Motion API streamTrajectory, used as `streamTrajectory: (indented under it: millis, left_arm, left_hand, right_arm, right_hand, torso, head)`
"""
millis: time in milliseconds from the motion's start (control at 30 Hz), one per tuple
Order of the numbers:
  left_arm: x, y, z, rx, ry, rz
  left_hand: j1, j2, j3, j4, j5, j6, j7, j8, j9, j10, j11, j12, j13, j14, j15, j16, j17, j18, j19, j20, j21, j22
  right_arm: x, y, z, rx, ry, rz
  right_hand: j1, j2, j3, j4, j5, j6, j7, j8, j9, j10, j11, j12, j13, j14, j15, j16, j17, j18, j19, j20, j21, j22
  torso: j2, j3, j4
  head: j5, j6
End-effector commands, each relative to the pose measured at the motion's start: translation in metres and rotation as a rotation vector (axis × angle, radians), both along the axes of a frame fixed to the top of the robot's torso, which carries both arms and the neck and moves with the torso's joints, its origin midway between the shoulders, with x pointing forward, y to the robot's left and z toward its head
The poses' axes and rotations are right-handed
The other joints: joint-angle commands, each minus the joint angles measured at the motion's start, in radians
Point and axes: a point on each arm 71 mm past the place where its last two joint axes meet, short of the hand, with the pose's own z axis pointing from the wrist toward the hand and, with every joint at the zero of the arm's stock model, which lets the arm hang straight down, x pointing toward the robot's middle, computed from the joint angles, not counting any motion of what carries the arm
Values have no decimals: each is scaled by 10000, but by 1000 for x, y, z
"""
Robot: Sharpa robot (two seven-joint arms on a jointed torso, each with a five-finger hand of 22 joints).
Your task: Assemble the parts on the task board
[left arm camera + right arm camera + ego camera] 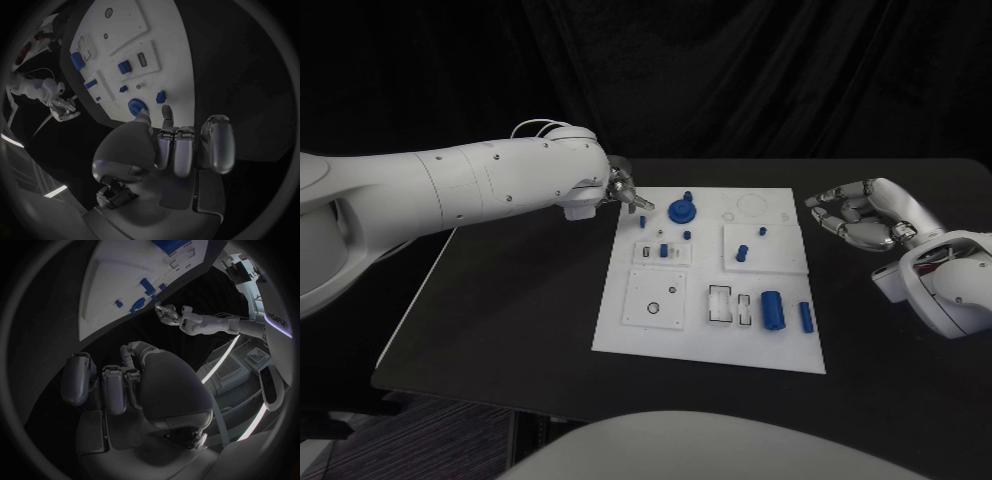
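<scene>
Both hands hold nothing: the left hand (620, 190) hovers, fingers loosely curled, at the task board's (625, 335) upper-left corner near the round blue knob (682, 210); the right hand (855, 215) hovers curled at centre right. Two blue cylinders (772, 310) lie loose lower right, so I judge most assembly remains.

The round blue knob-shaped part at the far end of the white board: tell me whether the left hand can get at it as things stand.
Probably yes. The left hand hovers at the white task board's far left edge, holding nothing, with the round blue knob-shaped part just beyond its fingertips. Nothing stands between them; the right hand is off the board's other side.
</scene>
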Motion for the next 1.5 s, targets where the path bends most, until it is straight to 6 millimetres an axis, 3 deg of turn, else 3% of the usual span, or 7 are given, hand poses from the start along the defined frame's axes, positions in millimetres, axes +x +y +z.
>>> streamTrajectory:
  millis: [33, 1500]
  left_arm:
    - [-1, -2, -2, 74, 174, -133]
    - [0, -5, -15, -231, 361, -237]
  left_hand:
    - [86, 16, 20, -37, 39, 70, 16, -39, -12, 1073, 55, -40, 2627, 1057, 60, 27, 2634, 31, -13, 79, -54, 1879]
    - [195, 107, 227, -126, 312, 146, 26, -370, -316, 1073, 66, -40, 2627, 1057, 71, 27, 2634, 76, -118, 86, -269, 1816]
  right_arm:
    - [-1, 0, -2, -28, 150, -59]
    - [-1, 0, -1, -7, 115, -41]
  right_hand:
    - [-77, -1, 39, 0, 32, 15, 0, -5, -13, 715, 60, -31, 2322, 775, 23, -32, 1929, 60, -85, 12, -60, 1151]
    - [-107, 1, 64, -23, 33, 16, -1, -1, -15, 711, 59, -32, 2320, 773, 22, -34, 1927, 60, -87, 12, -67, 1155]
  torso:
    - [-6, -6, -19]
    - [-19, -5, -14]
  head:
    - [25, -1]
    - [11, -1]
